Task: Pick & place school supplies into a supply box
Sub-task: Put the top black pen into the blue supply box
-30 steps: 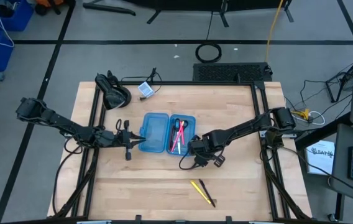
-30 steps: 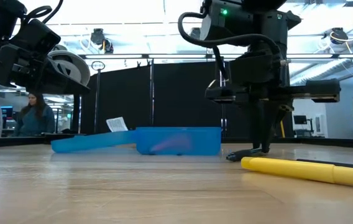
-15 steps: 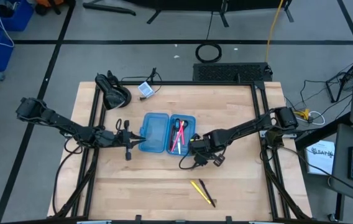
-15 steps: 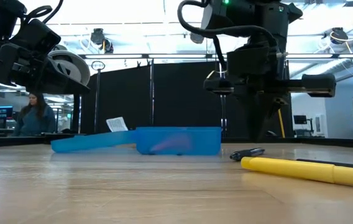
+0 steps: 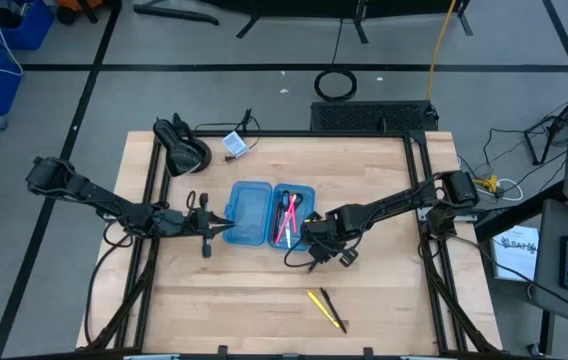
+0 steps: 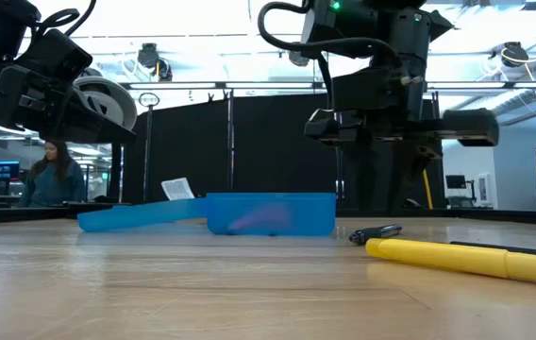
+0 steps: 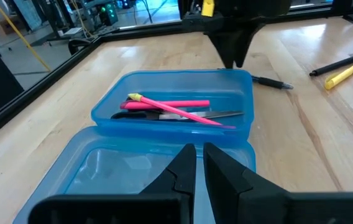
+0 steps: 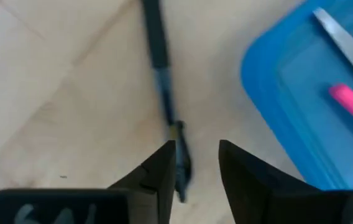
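At centre frame in the high view, our box (image 5: 271, 213) lies open on the counter (image 5: 264, 300), with pink pens (image 7: 170, 104) and scissors (image 7: 183, 116) in its right half. Our right pincer (image 8: 196, 163) hovers just right of the box, fingers spread and empty, over a black pen (image 8: 164, 93) lying on the wood. Our left pincer (image 7: 199, 163) sits at the box's left half, fingers nearly pressed together; we cannot tell if they pinch its edge.

We judge the black pen light, stiff and smooth, apt to roll or slip; we would pinch it mid-barrel, across its width.

The low view and both wrist views show that pen beneath the fingers; from above the arm hides it. The low view shows a yellow pen (image 6: 466, 258) near the camera, which the high view places low in frame beside another dark pen (image 5: 331, 307).
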`<state>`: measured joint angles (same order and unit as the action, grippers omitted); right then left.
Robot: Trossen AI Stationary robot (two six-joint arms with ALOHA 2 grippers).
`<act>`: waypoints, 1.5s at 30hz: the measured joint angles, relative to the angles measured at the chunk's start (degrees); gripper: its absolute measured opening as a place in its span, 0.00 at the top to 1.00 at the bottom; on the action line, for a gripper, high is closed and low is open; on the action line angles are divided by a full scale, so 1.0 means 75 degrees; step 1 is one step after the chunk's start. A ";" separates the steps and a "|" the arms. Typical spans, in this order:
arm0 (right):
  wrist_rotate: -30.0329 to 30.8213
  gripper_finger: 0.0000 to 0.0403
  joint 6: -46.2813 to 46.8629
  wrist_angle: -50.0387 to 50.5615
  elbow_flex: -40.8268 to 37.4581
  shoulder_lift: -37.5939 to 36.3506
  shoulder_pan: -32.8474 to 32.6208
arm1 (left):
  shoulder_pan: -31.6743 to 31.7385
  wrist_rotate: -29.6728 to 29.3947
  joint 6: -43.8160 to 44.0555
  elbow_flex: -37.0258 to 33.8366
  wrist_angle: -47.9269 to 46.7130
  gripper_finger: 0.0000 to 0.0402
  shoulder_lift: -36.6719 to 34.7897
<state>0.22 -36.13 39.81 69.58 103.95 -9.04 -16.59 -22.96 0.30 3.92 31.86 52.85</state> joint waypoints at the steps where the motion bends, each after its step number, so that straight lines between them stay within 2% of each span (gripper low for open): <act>1: 0.0184 0.71 0.0008 0.0009 0.0000 -0.0029 0.0000 | -0.0001 0.0000 0.0000 0.0000 -0.0003 0.91 -0.0002; 4: 0.0800 0.70 0.0318 0.0066 0.0004 -0.0178 -0.0024 | 0.0001 0.0003 0.0001 0.0000 -0.0013 0.91 0.0001; 9: 0.1153 0.73 0.0447 -0.0023 0.0012 -0.0182 -0.0061 | 0.0002 0.0023 0.0005 0.0000 -0.0033 0.91 0.0000; 12: 0.1152 0.76 0.1417 -0.0127 -0.0024 -0.0185 -0.0126 | 0.0002 0.0031 0.0037 0.0000 -0.0035 0.91 0.0000; 15: 0.0572 0.76 0.1220 0.0009 -0.0138 -0.0185 -0.0191 | -0.0001 0.0029 0.0069 0.0000 -0.0035 0.91 -0.0001; 18: 0.0097 0.71 0.0714 0.0050 -0.0366 -0.0171 -0.0268 | 0.0000 0.0029 0.0072 0.0000 -0.0018 0.91 -0.0001; 27: 0.0193 0.41 0.0293 -0.0414 -0.0645 -0.0138 -0.0226 | -0.0001 0.0026 0.0091 0.0000 0.0006 0.91 0.0001; 31: 0.0194 0.33 0.0133 -0.0659 -0.0647 -0.0126 -0.0195 | -0.0001 0.0026 0.0029 0.0000 0.0009 0.91 0.0001; 36: 0.0221 0.30 0.0085 -0.0532 -0.0647 -0.0156 -0.0208 | 0.0002 0.0023 0.0003 0.0000 0.0006 0.91 0.0001; 38: 0.0464 0.30 -0.0005 -0.0534 -0.0647 -0.0177 -0.0246 | 0.0001 0.0023 0.0003 0.0000 -0.0004 0.91 -0.0002; 45: 0.0930 0.35 -0.1096 -0.0840 -0.0650 -0.0220 -0.0242 | 0.0002 0.0020 -0.0003 0.0000 -0.0038 0.91 0.0001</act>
<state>7.19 -44.35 33.52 64.71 102.30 -10.85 -16.58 -22.81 0.27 3.92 31.57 52.86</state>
